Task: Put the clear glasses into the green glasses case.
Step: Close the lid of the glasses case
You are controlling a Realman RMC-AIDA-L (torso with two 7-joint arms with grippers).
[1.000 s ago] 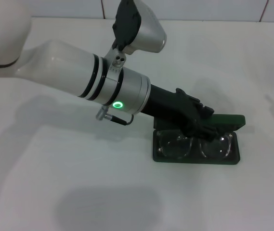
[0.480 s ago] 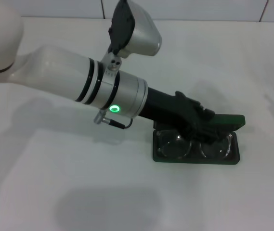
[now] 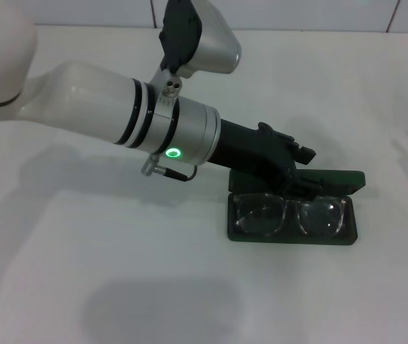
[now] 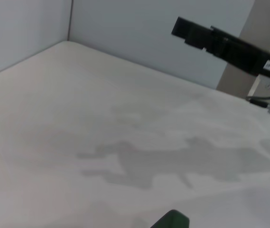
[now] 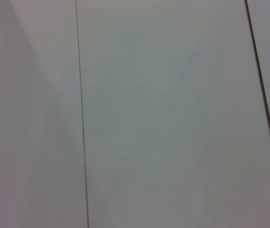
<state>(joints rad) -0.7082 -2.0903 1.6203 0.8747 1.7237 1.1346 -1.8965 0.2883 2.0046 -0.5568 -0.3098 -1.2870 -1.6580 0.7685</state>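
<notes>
The green glasses case point(image 3: 352, 233) lies open on the white table right of centre, its lid point(image 3: 341, 178) raised at the back. The clear glasses point(image 3: 290, 215) lie flat inside the case's tray, lenses side by side. My left arm reaches across from the left. Its black left gripper point(image 3: 302, 172) hangs open just above the glasses' bridge and in front of the lid, holding nothing. In the left wrist view only a green corner of the case point(image 4: 172, 221) shows. My right gripper is out of the head view.
White tabletop point(image 3: 117, 272) surrounds the case, with a tiled wall behind it. The left wrist view shows my right gripper farther off. The right wrist view shows only a pale panelled surface.
The left gripper has shifted only slightly. The glasses stay lying in the case.
</notes>
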